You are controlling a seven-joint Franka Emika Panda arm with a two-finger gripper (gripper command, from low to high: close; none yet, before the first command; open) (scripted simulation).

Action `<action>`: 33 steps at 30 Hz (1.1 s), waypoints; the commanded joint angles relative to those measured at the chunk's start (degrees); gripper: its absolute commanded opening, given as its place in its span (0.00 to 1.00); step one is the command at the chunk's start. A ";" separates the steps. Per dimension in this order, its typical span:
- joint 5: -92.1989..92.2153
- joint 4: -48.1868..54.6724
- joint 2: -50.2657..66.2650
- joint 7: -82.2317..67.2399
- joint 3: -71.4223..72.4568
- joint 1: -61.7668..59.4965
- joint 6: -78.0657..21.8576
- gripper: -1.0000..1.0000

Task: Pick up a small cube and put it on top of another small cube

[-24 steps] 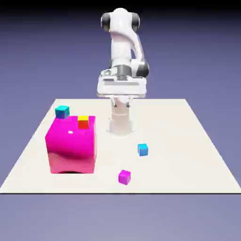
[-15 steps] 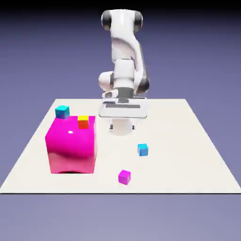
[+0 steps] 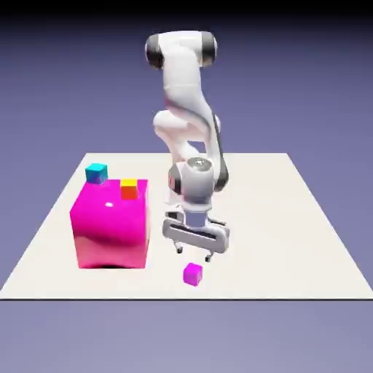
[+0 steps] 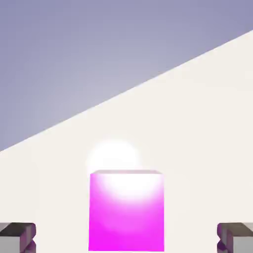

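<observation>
Item: one small, plain magenta cube (image 3: 192, 275), smooth-faced, on the pale cream, flat-topped table (image 3: 291, 255), toward its near edge in the exterior view. From where I stand it sits turned a little, one corner edge toward me.

Item: one two-finger gripper (image 3: 194, 253), white-bodied with small grey tips, pointing down. Its fingers are spread wide, with nothing held between them. It hangs just above and slightly behind the small cube, touching neither cube nor, as far as I can judge, table. The crosswise body of the hand slants, lower toward the exterior view's right.

Item: one jointed white arm (image 3: 182, 76) with dark grey joint caps, bent over the table and reaching toward me.

Item: one huge glossy magenta cube (image 3: 113, 226), rounded in its shine, standing on the exterior view's left, well apart from the small one.

Item: one small dark teal cube (image 3: 96, 173), showing at the big cube's far top corner; whether it rests on it or stands behind, I cannot tell.

Item: one small cube, yellow above and red below (image 3: 129, 189), showing against the big cube's top, toward the exterior view's right.

Detail, hand view: the small cube's face looms large, its upper part washed white by glare, centred between the two separated fingertips (image 4: 234, 238); the table's edge crosses diagonally beyond, with blue-violet backdrop (image 4: 64, 54) past it.
</observation>
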 commanded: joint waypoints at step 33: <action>48.96 -26.52 -40.91 36.44 31.84 6.26 -16.11 0.00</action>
